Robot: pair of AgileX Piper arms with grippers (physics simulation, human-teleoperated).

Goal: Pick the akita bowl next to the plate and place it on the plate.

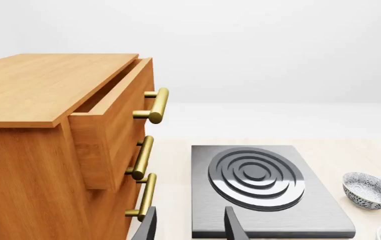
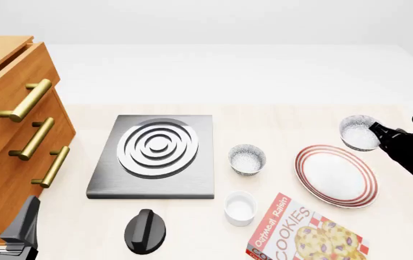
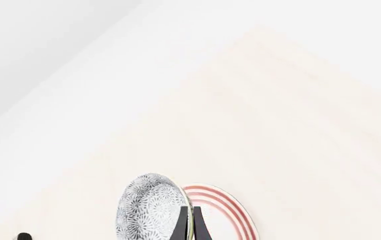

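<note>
The akita bowl [image 2: 357,131], speckled grey outside and white inside, is just beyond the far right rim of the red-ringed plate [image 2: 336,175]. My right gripper [image 2: 376,131] is shut on its rim. In the right wrist view the bowl [image 3: 149,207] shows tilted on its side, its rim pinched between the fingers of the right gripper [image 3: 191,216], with the plate [image 3: 218,214] behind it. My left gripper [image 2: 4,223] is open and holds nothing at the near left, in front of the drawers; the left wrist view shows the left gripper [image 1: 189,225] with its fingers spread.
A look-alike speckled bowl [image 2: 247,158] stands between the stove plate [image 2: 156,156] and the plate. Nearer are a white ramekin [image 2: 240,207], a cookie box [image 2: 304,234] and a black knob [image 2: 144,231]. A wooden drawer cabinet [image 2: 11,124] fills the left, its top drawer [image 1: 114,120] pulled out.
</note>
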